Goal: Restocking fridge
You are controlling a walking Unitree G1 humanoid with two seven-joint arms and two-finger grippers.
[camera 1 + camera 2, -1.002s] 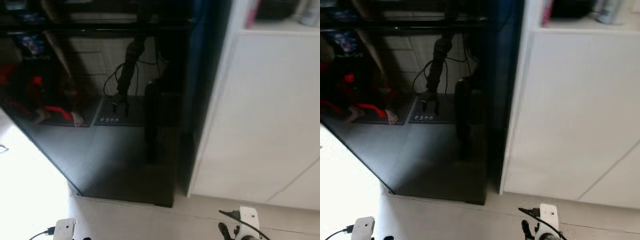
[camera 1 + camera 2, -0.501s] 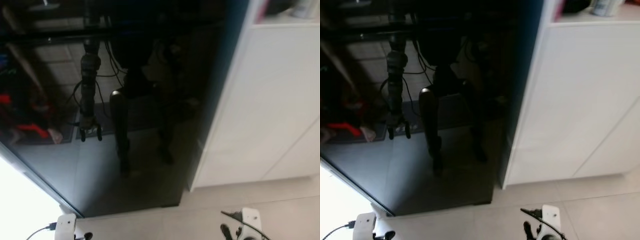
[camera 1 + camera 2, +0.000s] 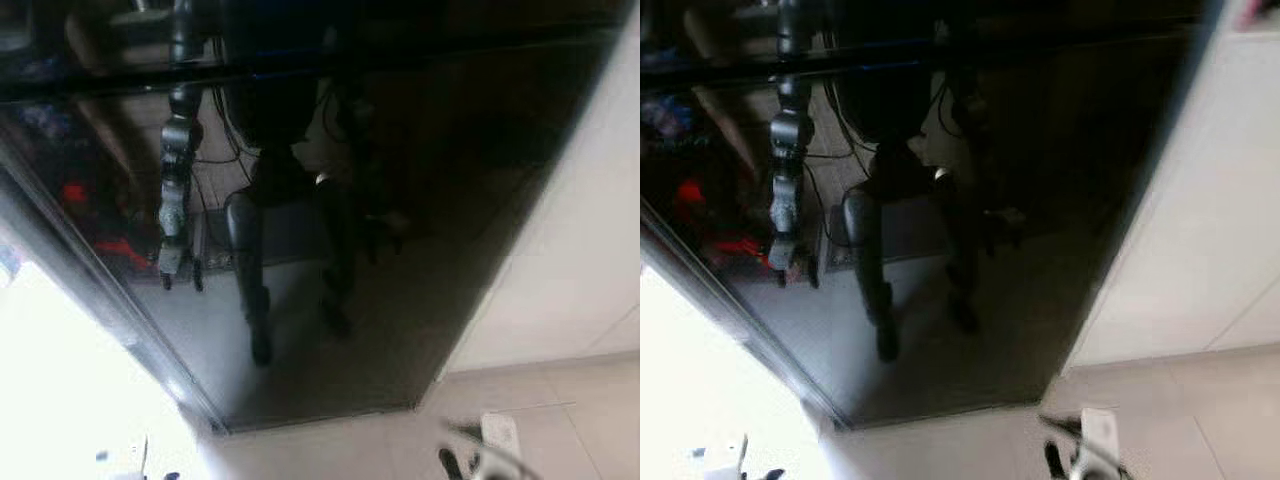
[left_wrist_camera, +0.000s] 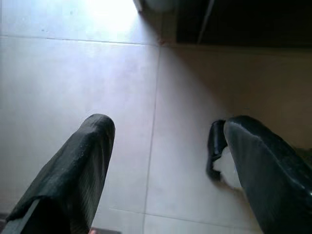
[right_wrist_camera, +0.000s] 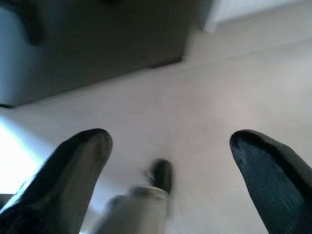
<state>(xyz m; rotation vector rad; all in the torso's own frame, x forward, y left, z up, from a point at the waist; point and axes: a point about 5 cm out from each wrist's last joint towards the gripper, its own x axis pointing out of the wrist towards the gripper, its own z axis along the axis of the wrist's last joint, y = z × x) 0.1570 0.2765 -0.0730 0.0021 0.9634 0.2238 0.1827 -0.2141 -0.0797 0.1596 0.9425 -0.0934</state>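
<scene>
A tall fridge [image 3: 420, 250] with a glossy black door stands closed before me, and my own body [image 3: 270, 200] is mirrored in it. Both arms hang idle at my sides. In the left wrist view my left gripper [image 4: 165, 131] is open over pale floor tiles, holding nothing. My right gripper [image 5: 170, 141] is likewise open above the floor, with the fridge's lower edge [image 5: 97, 63] just beyond it. The right wrist [image 3: 495, 445] shows blurred at the bottom of the head view.
A white cabinet [image 3: 590, 270] adjoins the fridge on its right. Beige floor tiles [image 3: 330, 450] run in front. A very bright patch of light [image 3: 60, 380] lies on the left. One of my feet [image 4: 214, 146] rests on the tiles.
The camera has swung, so the fridge door now takes up more of the picture and the white cabinet has slid to the right edge. Both grippers hang as before.
</scene>
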